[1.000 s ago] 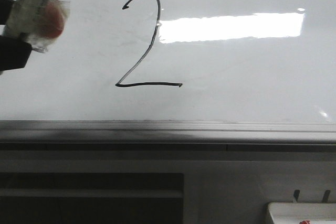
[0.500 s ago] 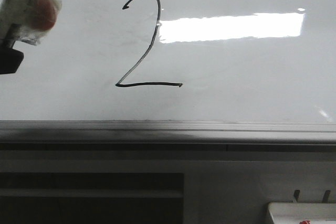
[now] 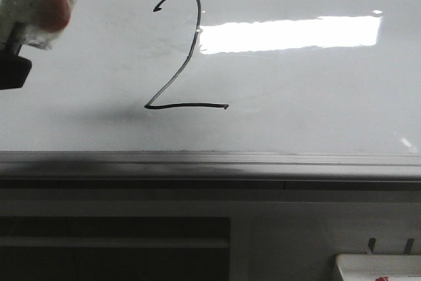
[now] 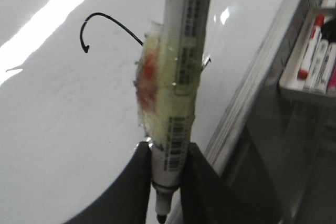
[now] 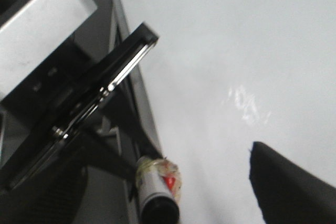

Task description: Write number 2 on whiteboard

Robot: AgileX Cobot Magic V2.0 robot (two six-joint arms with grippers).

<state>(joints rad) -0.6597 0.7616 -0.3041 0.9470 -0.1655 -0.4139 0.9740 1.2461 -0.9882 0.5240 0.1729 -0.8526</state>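
Note:
The number 2 [image 3: 181,54] is drawn in thin black line on the whiteboard [image 3: 309,110], left of the bright glare. Its hooked top shows in the left wrist view [image 4: 102,22]. My left gripper [image 4: 167,153] is shut on a white marker [image 4: 181,72] wrapped in tape with a red patch, its tip bare. In the front view the marker [image 3: 29,1] and left gripper [image 3: 13,70] are at the far left, apart from the figure. My right gripper [image 5: 210,203] is open over the board; both black fingers show. The taped marker's black end [image 5: 157,203] shows beside it, held in my left gripper.
The whiteboard's grey metal ledge [image 3: 210,162] runs along its near edge. A small white tray [image 4: 315,61] with several markers sits beyond the ledge; its corner shows at the front view's lower right [image 3: 378,268]. Dark arm parts [image 5: 89,108] stand by the board's edge.
My left gripper has moved left with the marker, further from the number 2. A faint shadow has spread on the board left of the figure's base. The figure itself is unchanged.

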